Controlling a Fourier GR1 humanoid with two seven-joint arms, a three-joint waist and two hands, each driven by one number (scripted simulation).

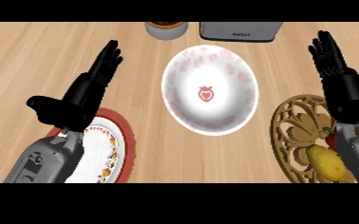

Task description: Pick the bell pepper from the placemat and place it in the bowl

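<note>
- White bowl point(210, 89) sits mid-counter, pink blotches round its wall and a small red strawberry mark at the bottom; nothing lies in it.
- Right of the bowl, down at the counter's edge, a brown cut-out placemat point(298, 123) carries a yellow oblong fruit point(327, 161), which lies on the mat's lower part, well apart from the bowl.
- Just above the fruit, the red bell pepper with its green stem peeks out at the right forearm.
- Right hand point(331, 61) stands right of the bowl, above the placemat, fingers straight and close together, holding nothing.
- Left hand point(91, 85) is left of the bowl, fingers straight and slightly fanned, thumb stuck out sideways, holding nothing.
- Below the left hand, a red-rimmed plate point(116, 142) with a flowery border lies left of the bowl, partly under the forearm; its visible part bears nothing.
- Beyond the bowl, a grey cup point(166, 30) with something dark inside, and a grey box-like appliance point(242, 31) beside it.
</note>
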